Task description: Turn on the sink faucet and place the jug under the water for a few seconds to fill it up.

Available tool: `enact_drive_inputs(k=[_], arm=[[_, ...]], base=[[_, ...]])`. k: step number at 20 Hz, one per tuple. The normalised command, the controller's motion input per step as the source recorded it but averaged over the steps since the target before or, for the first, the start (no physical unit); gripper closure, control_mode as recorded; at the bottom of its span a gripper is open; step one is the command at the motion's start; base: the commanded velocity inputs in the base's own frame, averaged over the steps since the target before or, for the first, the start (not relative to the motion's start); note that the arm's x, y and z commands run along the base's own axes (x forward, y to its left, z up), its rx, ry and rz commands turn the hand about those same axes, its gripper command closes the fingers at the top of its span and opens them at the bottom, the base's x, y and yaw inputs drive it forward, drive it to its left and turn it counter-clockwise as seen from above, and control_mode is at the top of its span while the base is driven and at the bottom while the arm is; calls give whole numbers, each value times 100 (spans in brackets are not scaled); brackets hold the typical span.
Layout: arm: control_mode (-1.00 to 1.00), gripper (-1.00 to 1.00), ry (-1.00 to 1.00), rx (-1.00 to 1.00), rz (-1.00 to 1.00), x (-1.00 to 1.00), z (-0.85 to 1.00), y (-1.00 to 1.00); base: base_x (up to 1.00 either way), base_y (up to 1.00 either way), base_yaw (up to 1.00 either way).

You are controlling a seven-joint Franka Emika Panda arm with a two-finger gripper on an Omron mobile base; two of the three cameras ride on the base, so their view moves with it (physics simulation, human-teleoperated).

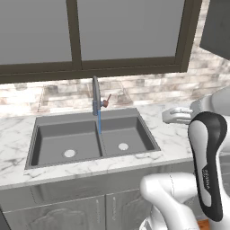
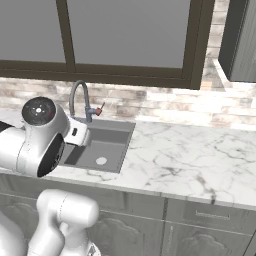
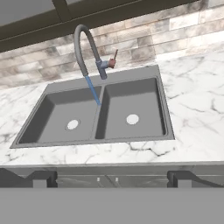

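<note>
Grey faucet [image 3: 83, 46] running, water [image 3: 92, 90] hitting sink [image 3: 57, 118] divider

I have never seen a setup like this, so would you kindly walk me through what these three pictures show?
This is a rendered kitchen with a white robot arm on a driving base. Two pictures come from cameras on the base, behind the arm to its left and right, looking forward over it. The third comes from a camera on the hand, looking along the pincer, whose two dark tips stand wide apart at the bottom, so it is open and holds nothing.

Set into the marble counter is a dark double-bowl sink. A curved grey faucet rises behind it, with a small reddish lever. A thin blue stream of water runs from the spout and meets the divider between the bowls. Above are a brick wall and a window.
</note>
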Motion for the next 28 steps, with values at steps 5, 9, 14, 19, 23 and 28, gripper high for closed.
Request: enact_drive_inputs(k=[5, 9, 14, 19, 23, 28], arm=[[-100, -100, -1, -3, 4, -3, 0, 19], [-100, -100, 0, 3, 0, 0, 1, -32], [-100, -100, -1, 0, 0, 0, 0, -1], [-100, -100, 0, 0, 0, 0, 0, 0], [-100, -100, 0, 0, 0, 0, 0, 0], [-100, -100, 0, 0, 0, 0, 0, 0]], base=[[0, 0, 0], [0, 0, 0], [0, 0, 0], [0, 0, 0], [0, 0, 0], [0, 0, 0]])
